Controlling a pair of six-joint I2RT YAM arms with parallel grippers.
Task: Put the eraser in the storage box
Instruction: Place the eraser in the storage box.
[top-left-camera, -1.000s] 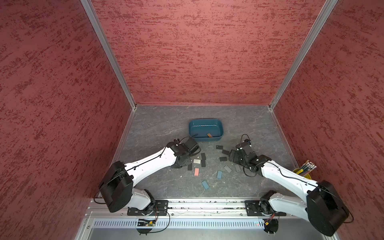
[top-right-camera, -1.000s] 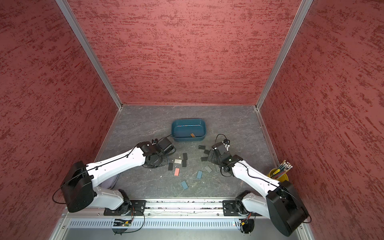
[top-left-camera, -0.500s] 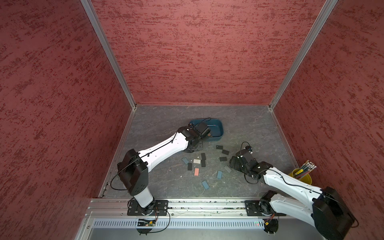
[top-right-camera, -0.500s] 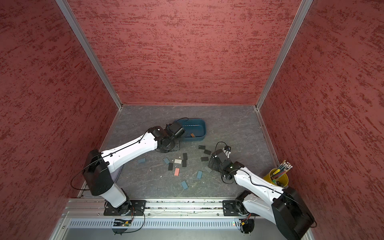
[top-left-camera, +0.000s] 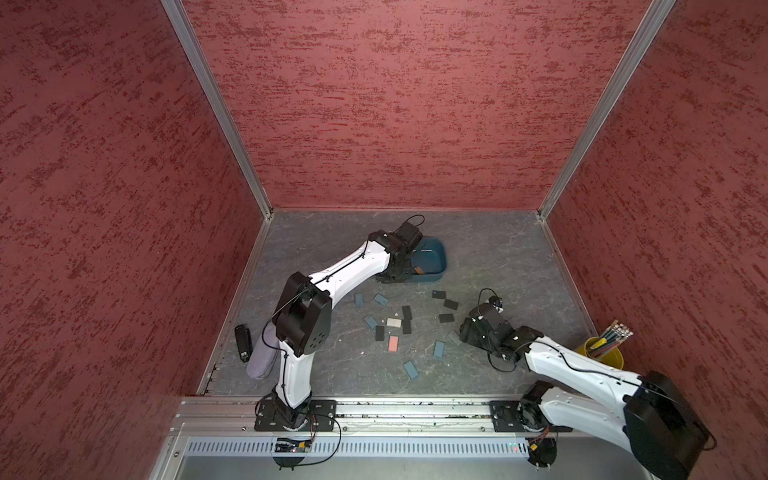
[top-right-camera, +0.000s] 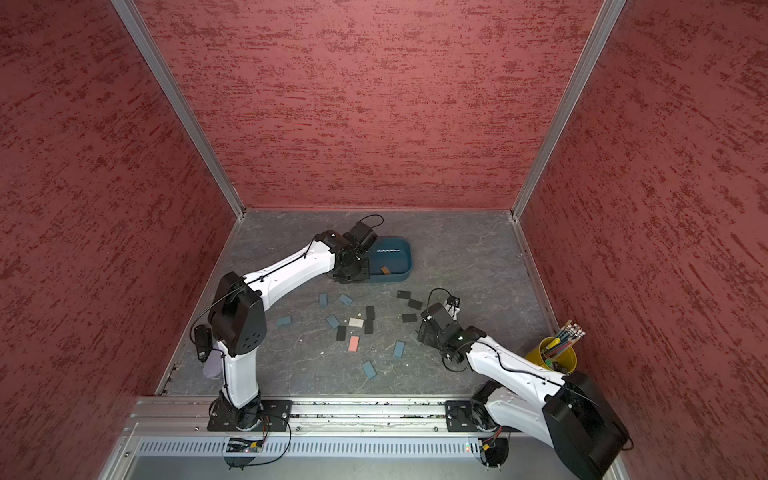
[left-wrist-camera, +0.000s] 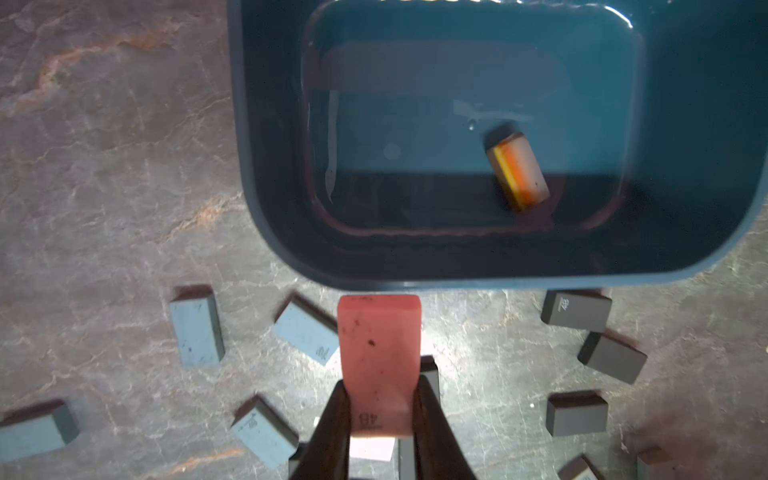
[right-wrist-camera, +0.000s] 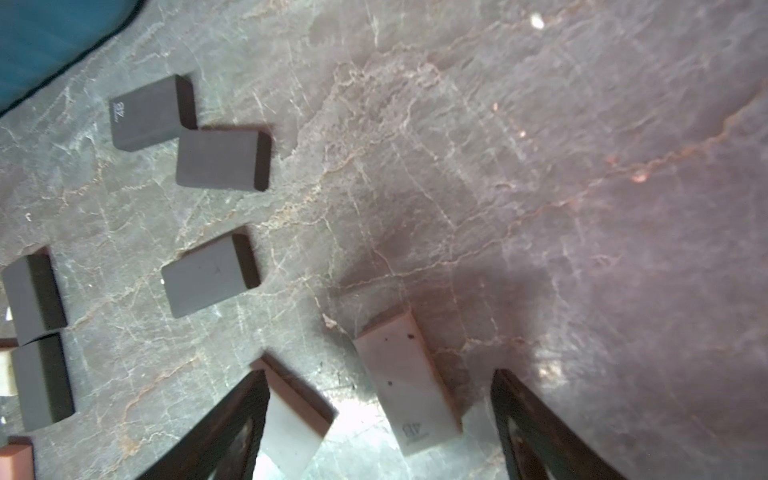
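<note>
Pink eraser (left-wrist-camera: 379, 357) marked 4B, clenched in left pincer (left-wrist-camera: 380, 388), tip just short of storage box (left-wrist-camera: 266, 174) rim, at its 9 o'clock end in both top views. Orange eraser (left-wrist-camera: 519, 170) inside box. Right pincer (right-wrist-camera: 379, 372) released at box's 5 o'clock, straddling pale eraser (right-wrist-camera: 405, 386) on worktop (right-wrist-camera: 582, 166).

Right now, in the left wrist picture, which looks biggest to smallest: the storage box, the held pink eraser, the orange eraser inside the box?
1. storage box, largest by far.
2. pink eraser, but it sits nearest the lens, so its lead is unsure.
3. orange eraser, lying in the box.
</note>
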